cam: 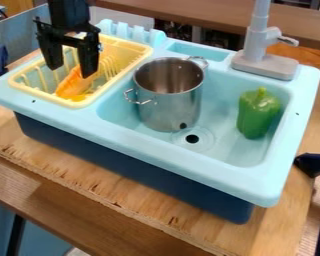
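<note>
Largest item first: the pale-blue plastic sink unit [189, 162] with a dark-blue base sits beneath and beside my black two-finger gripper [72, 71]. Its raised rim is a collision risk if I travel sideways too low. The grey faucet [257, 35] stands well apart from me, across the basin; a wide swing at low height could strike it.

The tall, shiny metal pot [169, 107] stands in the basin on the faucet side of me, just beyond the rack. Its wire handles project and its walls are high, so a low pass could snag a handle or tip it. The green toy bell pepper [256, 115] is farther off, past the pot, and presents little hazard from here.

Directly under me is the pale-yellow dish rack [122, 72]. Its upright prongs and raised rim crowd the working space; a descent slightly off line could catch a fingertip on them or shift the rack.

My fingers are wide apart, one on either side of the upper part of the elongated orange object [72, 86]; I find no grip on it. Closing off-centre could pinch only its end and turn it, or trap a prong alongside.

Condition of that object: it lies in the rack below my fingertips, bright orange with a paler patch, broader low down and narrower towards me. Its surface appears smooth, which I judge could allow slipping.
</note>
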You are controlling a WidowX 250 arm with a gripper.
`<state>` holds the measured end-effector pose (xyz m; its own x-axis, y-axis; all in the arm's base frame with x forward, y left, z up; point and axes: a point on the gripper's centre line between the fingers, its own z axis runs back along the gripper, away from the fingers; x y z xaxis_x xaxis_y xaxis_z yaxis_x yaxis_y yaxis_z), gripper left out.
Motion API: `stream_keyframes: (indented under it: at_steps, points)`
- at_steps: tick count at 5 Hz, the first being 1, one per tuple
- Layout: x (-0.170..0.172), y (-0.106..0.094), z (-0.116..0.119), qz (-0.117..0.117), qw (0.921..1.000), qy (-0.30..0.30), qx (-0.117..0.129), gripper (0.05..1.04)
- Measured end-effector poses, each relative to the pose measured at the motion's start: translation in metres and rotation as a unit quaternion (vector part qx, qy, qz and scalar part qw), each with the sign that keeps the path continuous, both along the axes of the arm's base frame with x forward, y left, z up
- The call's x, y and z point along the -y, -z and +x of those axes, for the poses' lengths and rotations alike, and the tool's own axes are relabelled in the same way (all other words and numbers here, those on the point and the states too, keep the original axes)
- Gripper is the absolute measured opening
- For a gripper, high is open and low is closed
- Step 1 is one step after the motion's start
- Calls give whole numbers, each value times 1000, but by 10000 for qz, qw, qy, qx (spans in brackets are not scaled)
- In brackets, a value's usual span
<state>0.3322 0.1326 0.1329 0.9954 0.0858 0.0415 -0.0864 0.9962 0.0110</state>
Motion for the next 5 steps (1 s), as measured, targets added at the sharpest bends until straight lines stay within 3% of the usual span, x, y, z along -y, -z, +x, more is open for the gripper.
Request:
stream_keyframes:
  at_steps: [3, 4, 5]
  points:
    - [-8, 28, 19, 8, 10000, -4, -20, 969]
    - [-11, 36, 18, 20, 9999, -6, -107, 710]
    - [-18, 40, 18, 82, 9998, -46, -149, 580]
